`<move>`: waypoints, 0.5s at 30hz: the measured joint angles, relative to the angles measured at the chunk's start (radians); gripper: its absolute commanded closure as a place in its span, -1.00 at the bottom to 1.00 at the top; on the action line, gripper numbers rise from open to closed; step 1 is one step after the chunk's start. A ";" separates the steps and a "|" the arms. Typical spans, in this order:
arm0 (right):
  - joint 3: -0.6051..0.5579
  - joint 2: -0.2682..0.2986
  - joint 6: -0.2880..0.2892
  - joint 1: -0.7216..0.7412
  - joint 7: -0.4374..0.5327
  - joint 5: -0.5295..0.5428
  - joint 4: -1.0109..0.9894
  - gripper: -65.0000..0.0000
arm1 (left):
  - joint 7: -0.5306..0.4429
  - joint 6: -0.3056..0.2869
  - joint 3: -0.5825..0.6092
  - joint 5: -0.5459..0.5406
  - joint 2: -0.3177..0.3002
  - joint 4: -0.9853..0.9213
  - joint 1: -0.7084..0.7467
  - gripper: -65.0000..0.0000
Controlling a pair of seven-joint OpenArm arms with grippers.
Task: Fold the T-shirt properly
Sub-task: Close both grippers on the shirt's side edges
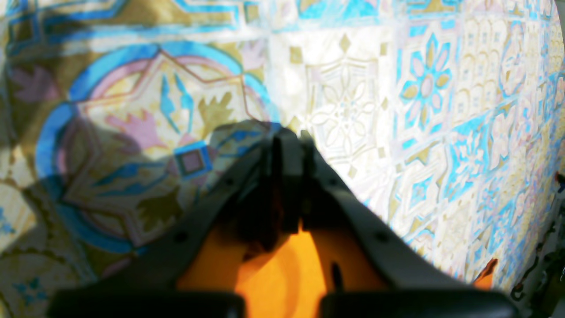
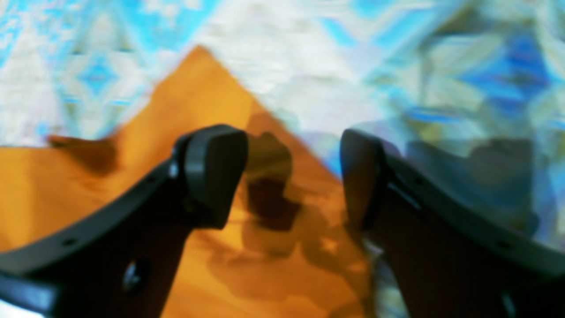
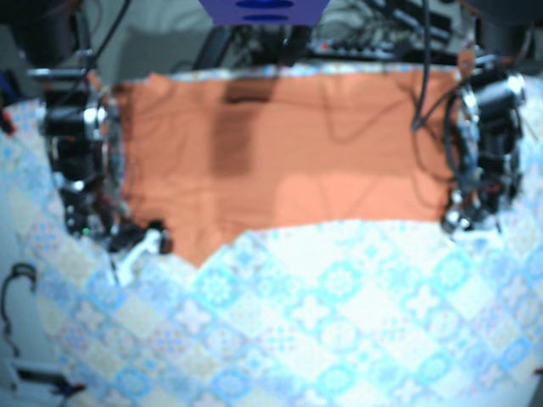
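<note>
Only the base view shows the orange T-shirt [image 3: 288, 161] spread over the far half of the patterned surface [image 3: 339, 331]. Only the wrist views show the jaws: left gripper [image 1: 289, 137] closed on shirt fabric, right gripper [image 2: 293, 176] parted over a shirt corner.

The left gripper [image 1: 289, 137] has dark grey curved fingers dotted with small screw holes. The right gripper [image 2: 293, 176] has the same fingers, tipped with rounded black pads [image 2: 214, 172]. In the base view the left arm [image 3: 490, 136] at 3 o'clock and the right arm [image 3: 81, 144] at 9 o'clock are black and silver, hung with black cables.
</note>
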 measured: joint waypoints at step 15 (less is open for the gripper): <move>-0.003 -0.008 -0.011 -0.020 0.035 0.005 0.003 -0.15 | 0.000 0.000 0.000 0.000 0.000 0.000 0.000 1.00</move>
